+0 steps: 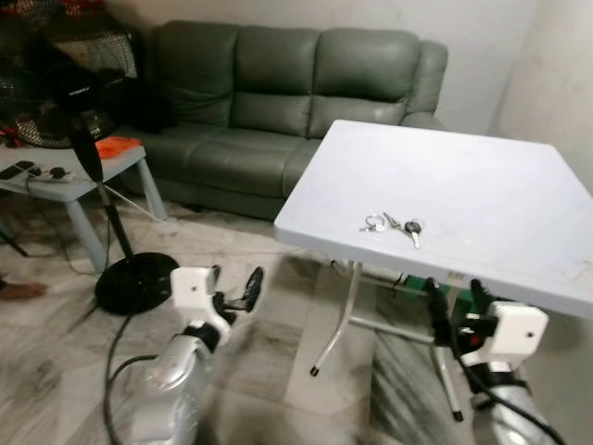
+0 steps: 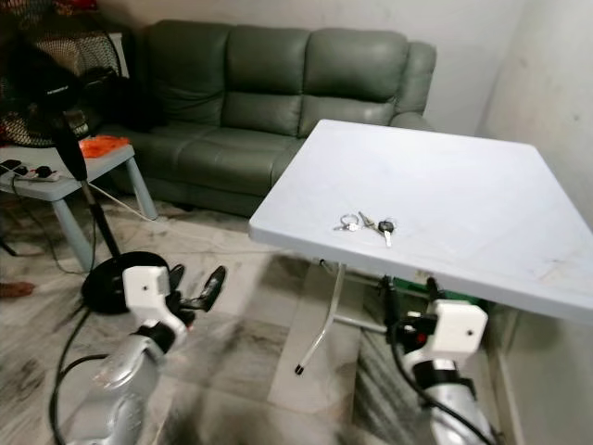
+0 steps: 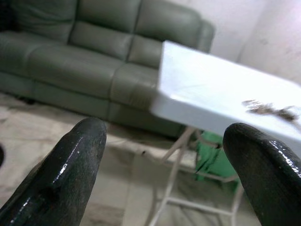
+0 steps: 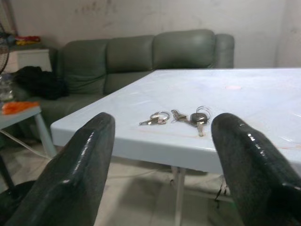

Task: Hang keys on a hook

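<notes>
Right gripper (image 1: 454, 295), lower right of frame: fingers spread wide, holding nothing, in front of table (image 1: 519, 185) edge. Left gripper (image 1: 233, 286): wide, empty. Keys (image 1: 394, 224): silver bunch with rings, flat on tabletop.

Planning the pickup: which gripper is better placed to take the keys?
Right. The right gripper is open in front of the table edge nearest the keys, facing them; the left gripper is off to the side.

keys (image 3: 272, 108) blurred, fan (image 1: 56, 79) cropped at edge
</notes>
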You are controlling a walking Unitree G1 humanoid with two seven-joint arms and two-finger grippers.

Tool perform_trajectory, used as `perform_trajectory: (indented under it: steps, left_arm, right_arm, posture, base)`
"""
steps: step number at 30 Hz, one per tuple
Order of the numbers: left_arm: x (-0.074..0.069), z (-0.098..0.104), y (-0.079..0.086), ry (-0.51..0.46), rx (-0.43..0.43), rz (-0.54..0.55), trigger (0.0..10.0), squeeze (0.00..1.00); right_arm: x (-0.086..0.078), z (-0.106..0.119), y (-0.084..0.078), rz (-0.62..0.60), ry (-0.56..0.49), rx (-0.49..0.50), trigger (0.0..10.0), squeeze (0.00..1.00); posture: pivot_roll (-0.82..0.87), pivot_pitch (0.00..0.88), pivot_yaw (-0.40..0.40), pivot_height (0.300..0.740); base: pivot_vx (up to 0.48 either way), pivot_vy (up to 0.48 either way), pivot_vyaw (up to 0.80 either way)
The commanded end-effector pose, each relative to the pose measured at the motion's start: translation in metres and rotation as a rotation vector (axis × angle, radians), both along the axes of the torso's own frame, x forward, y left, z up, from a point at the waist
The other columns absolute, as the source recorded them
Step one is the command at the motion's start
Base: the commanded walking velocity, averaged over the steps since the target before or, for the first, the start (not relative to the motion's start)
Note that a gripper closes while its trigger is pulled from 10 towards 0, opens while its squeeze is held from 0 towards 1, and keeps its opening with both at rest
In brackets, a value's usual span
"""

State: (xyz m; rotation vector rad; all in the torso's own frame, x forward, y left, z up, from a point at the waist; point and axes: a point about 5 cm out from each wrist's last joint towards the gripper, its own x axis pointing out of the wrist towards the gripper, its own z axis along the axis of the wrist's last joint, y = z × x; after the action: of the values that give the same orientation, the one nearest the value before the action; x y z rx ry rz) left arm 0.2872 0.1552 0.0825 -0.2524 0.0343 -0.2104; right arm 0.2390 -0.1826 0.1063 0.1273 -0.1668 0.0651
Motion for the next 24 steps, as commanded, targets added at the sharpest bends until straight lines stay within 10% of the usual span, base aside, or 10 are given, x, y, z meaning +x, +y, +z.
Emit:
perform_trajectory:
  steps: [1, 24]
  left_arm:
    - [0.0022, 0.0036, -0.0121, -0.011, -0.008, -0.040, 10.0, 0.00]
    - [0.0012, 0.0013, -0.0162, -0.001, 0.005, -0.050, 10.0, 0.00]
  right_arm:
    - [-0.0018, 0.0013, -0.0087, -0.023, 0.001, -0.017, 10.0, 0.00]
    - [-0.0007, 0.0021, -0.0110, -0.022, 0.003, -0.025, 10.0, 0.00]
  posture:
    - [-0.03, 0.000, -0.022, 0.740]
    - [-0.03, 0.003, -0.029, 0.740]
  base:
    - [0.334, 0.000, 0.00]
    - [0.430, 0.000, 0.00]
